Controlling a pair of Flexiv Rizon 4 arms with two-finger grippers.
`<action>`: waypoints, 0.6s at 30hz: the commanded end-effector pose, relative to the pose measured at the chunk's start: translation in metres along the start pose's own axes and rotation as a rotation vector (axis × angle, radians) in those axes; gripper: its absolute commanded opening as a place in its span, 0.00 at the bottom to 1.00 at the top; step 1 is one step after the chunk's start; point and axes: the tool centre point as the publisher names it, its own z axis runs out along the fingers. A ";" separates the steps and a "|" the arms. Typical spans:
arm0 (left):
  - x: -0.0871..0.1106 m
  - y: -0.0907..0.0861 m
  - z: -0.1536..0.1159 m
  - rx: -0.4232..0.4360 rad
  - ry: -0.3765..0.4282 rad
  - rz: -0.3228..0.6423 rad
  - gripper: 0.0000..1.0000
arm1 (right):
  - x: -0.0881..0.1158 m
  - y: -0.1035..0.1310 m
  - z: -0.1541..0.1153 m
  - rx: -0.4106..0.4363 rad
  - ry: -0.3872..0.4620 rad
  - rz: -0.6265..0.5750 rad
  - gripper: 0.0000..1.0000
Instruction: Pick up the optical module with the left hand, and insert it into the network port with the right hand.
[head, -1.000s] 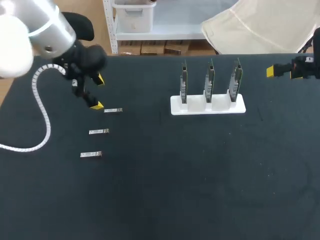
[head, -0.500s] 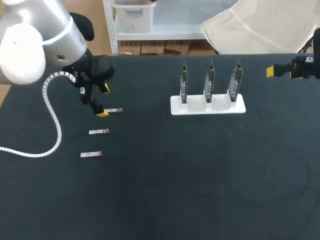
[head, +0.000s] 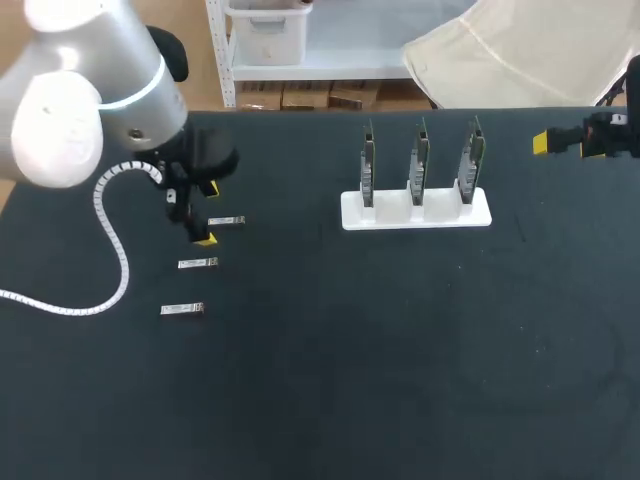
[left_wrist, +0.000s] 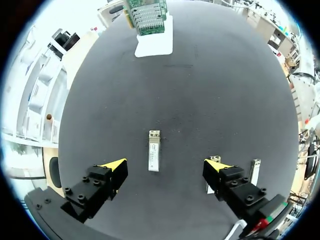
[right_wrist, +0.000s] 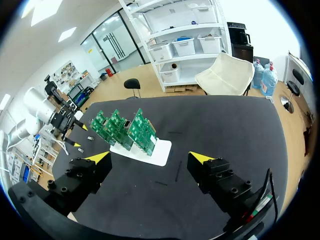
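Three small silver optical modules lie in a row on the black table: the far one (head: 226, 221), the middle one (head: 198, 263) and the near one (head: 182, 309). My left gripper (head: 207, 213) hovers open just above the far module (left_wrist: 154, 157), which lies on the table between its fingers without touching them. The middle module (left_wrist: 213, 176) is partly hidden behind one finger. A white stand (head: 416, 211) holds three upright green network cards (head: 420, 160). My right gripper (head: 560, 142) stands open and empty at the table's far right, well away from the stand (right_wrist: 142, 150).
A white coiled cable (head: 105, 240) hangs from my left arm over the table's left part. Bare black table surface (head: 400, 350) stretches between the modules and the stand and across the front.
My left arm has swung right and down, bringing its open fingers from beside the far module to either side of it. The right arm has not moved.
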 end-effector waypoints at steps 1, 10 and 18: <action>-0.003 0.009 0.004 0.006 0.021 -0.007 1.00 | 0.000 0.001 0.000 0.006 -0.001 0.001 1.00; 0.000 0.016 0.014 -0.022 0.076 -0.018 1.00 | 0.000 0.001 0.000 0.006 -0.001 0.001 1.00; -0.001 0.025 0.018 -0.029 0.098 -0.028 1.00 | 0.000 0.001 0.000 0.006 -0.001 0.001 1.00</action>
